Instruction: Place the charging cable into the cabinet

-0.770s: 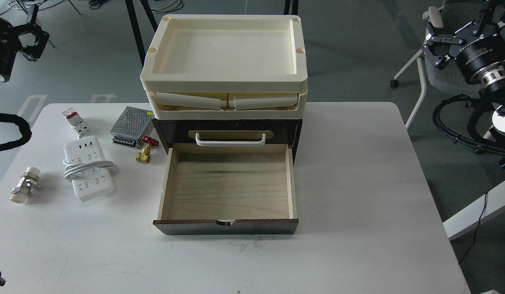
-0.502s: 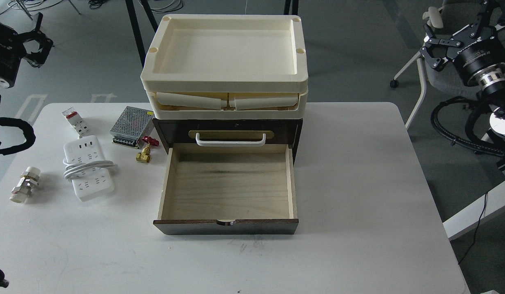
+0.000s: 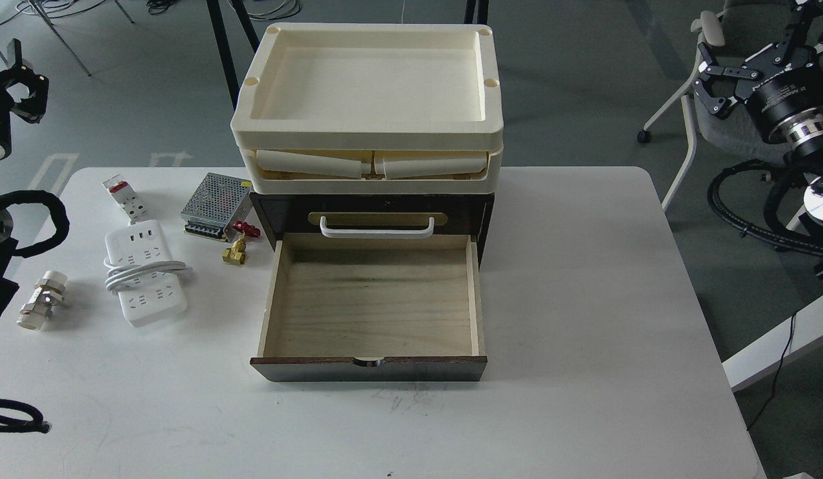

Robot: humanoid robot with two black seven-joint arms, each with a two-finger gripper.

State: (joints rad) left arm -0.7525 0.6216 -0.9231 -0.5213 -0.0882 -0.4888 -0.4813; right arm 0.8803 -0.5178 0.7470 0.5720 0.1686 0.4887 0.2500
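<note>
The charging cable point(image 3: 145, 273), a white power strip with its cord coiled around the middle, lies on the white table point(image 3: 584, 299) left of the cabinet. The dark brown cabinet point(image 3: 278, 209) has its pale wood drawer point(image 3: 371, 299) pulled out and empty, below a white bar handle point(image 3: 376, 229). Cream trays point(image 3: 368, 80) are stacked on top. My left gripper point(image 3: 26, 76) is raised at the far left edge, well behind the cable, open and empty. My right gripper point(image 3: 714, 73) is raised off the table's right side, open and empty.
A white-and-red circuit breaker point(image 3: 124, 197), a metal mesh power supply box point(image 3: 215, 205) and a brass valve with a red handle point(image 3: 238, 245) lie between the cable and the cabinet. A white-and-metal fitting point(image 3: 42, 299) lies at the left edge. A chair point(image 3: 690, 100) stands behind on the right.
</note>
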